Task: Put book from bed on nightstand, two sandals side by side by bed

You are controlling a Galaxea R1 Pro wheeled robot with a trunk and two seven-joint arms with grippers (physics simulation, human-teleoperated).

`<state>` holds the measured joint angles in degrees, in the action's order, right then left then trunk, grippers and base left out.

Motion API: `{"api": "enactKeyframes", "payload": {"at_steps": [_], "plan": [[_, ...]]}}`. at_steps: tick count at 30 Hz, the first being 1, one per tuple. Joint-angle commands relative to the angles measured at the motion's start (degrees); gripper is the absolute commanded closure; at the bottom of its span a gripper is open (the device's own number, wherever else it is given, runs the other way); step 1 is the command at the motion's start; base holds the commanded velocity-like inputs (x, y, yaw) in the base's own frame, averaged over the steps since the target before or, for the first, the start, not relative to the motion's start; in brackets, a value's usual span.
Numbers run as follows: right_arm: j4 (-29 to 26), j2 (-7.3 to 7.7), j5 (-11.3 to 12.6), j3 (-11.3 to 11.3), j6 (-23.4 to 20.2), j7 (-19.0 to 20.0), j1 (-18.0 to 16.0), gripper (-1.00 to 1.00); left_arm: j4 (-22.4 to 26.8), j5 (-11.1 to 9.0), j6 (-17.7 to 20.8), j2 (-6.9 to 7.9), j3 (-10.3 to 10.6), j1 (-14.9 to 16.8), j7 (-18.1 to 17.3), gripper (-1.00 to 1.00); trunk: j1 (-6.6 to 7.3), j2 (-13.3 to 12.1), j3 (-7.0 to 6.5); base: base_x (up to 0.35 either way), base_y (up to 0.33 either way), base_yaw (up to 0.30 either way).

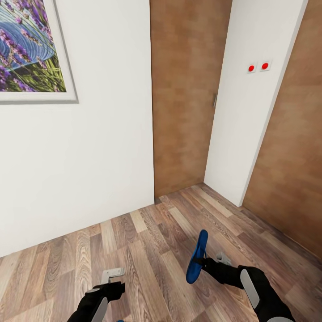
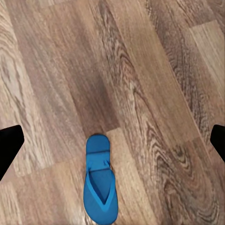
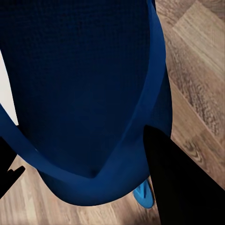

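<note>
Two sandals (image 1: 197, 257) (image 2: 100, 180), one framed picture (image 1: 31, 49)

Matt brown wood-grain planks on the floor (image 1: 147, 250), knots and streaks plain in the left wrist view. Smooth, matt bright-blue foam or rubber for the sandal lying on the floor (image 2: 100, 187); finely textured sole on the held sandal (image 3: 79, 84). Flat white paint on the wall (image 1: 89, 156). Mottled brown wood veneer on the door (image 1: 185, 94). Glossy black and grey plastic on the right gripper (image 1: 210, 261).
</note>
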<state>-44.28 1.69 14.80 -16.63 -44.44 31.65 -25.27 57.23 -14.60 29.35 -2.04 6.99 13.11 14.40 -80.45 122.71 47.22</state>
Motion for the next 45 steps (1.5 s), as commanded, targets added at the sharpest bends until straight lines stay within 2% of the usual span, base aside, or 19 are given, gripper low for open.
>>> {"api": "enactKeyframes", "payload": {"at_steps": [1, 45], "plan": [[-0.02, -0.02, 0.15, -0.16, -0.38, 0.17, -0.04, 1.0, -0.03, -0.6, 0.18, 0.02, 0.13, 0.03, 0.52, -1.0, -0.22, 0.44, 0.24, 0.0, 0.0, 0.0], [-0.02, -0.19, 0.14, -0.07, -0.38, 0.08, -0.04, 1.0, -2.72, -0.51, -0.17, -0.06, 0.13, 0.05, 0.46, -1.0, -9.88, 18.09, 8.14, 0.0, 0.0, 0.0]]}}
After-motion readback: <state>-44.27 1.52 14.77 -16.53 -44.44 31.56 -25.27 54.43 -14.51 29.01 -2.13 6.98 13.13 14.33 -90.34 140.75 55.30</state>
